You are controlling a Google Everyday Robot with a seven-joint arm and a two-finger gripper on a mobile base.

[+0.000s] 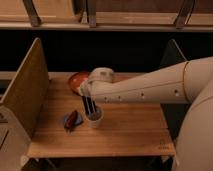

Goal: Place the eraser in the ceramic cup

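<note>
The ceramic cup [95,118] is small, pale and round and stands on the wooden table [130,130] left of centre. The eraser [88,105], a long black block with pale stripes, stands nearly upright with its lower end inside the cup. My gripper [86,93] is at the end of the white arm, directly above the cup, at the eraser's upper end. The arm's wrist hides the fingertips.
An orange-brown shallow bowl [76,81] sits behind the cup, partly hidden by the arm. A dark red object on a blue cloth [71,120] lies just left of the cup. A wooden side panel [25,90] stands along the table's left edge.
</note>
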